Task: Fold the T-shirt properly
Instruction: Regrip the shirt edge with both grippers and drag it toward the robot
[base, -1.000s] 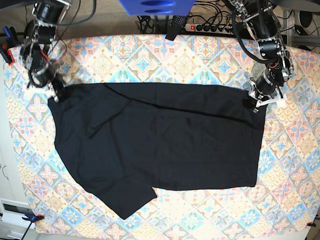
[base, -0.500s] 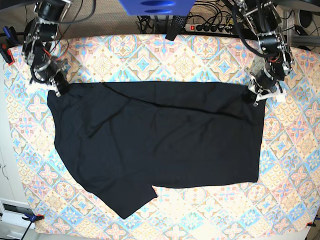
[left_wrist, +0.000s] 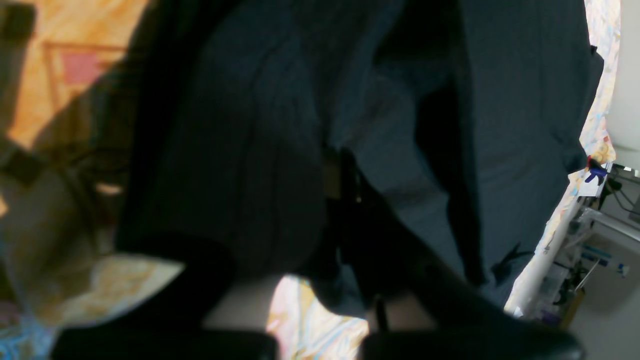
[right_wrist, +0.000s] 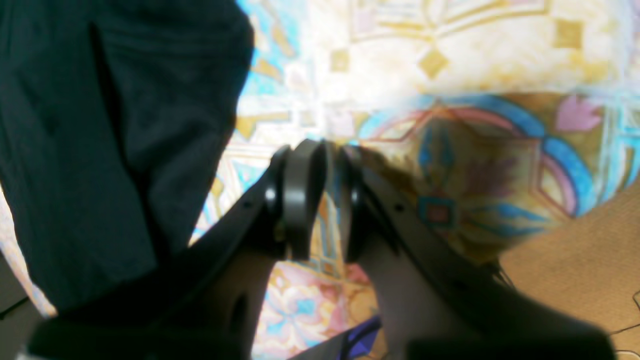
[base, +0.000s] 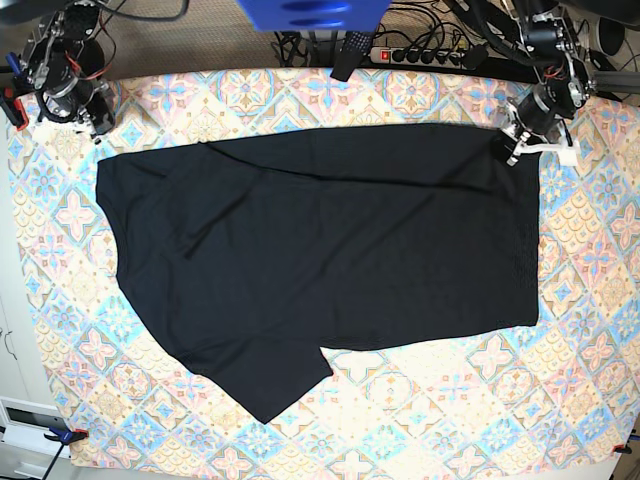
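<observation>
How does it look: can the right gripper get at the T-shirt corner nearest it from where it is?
Probably yes: the right gripper hovers just beside that T-shirt corner, with only patterned cloth between.

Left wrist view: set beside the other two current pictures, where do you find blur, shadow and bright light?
Left wrist view: the dark gripper fingers in the foreground are blurred, and shadow darkens the patterned tablecloth at left. Right wrist view: the gripper's dark fingers are soft toward the bottom; the cloth near top centre looks washed out. Base view: the black cotton T-shirt looks evenly dark.
</observation>
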